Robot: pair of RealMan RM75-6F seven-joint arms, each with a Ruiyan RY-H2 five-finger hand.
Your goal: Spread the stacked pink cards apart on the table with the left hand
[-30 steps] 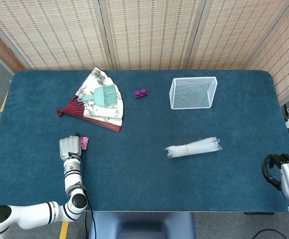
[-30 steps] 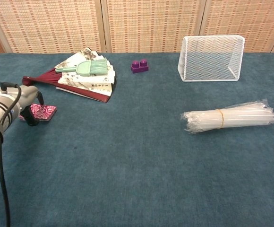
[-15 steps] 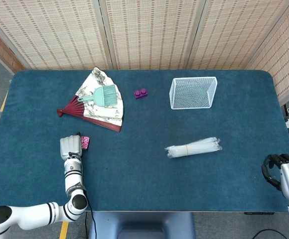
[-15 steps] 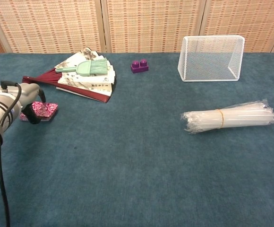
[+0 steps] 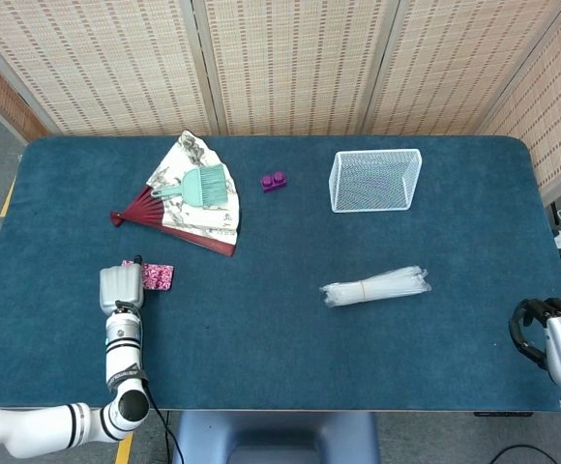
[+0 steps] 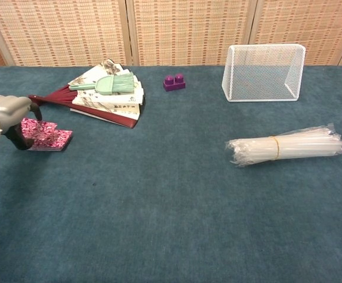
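While the left hand [image 5: 119, 287] lies at the near left part of the blue table [image 5: 280, 338], its fingers hold part of the pink cards [image 5: 153, 275] and draw it left off the rest, which lies flat on the cloth at about nine o'clock from the table's middle. In the chest view the cards [image 6: 46, 134] show as two overlapped pieces, one shifted a little from the other. The fingers pinch a card. The folding fan [image 5: 189, 198] lies just behind the cards, at about ten o'clock, with a green brush [image 5: 201, 184] on it. A small purple block [image 5: 274, 181] is at twelve o'clock, a white wire basket [image 5: 375, 180] at one o'clock, and a bundle of clear straws [image 5: 375, 286] at three o'clock. The right hand [image 5: 549, 338] stays off the table's near right corner with fingers curled in, holding nothing.
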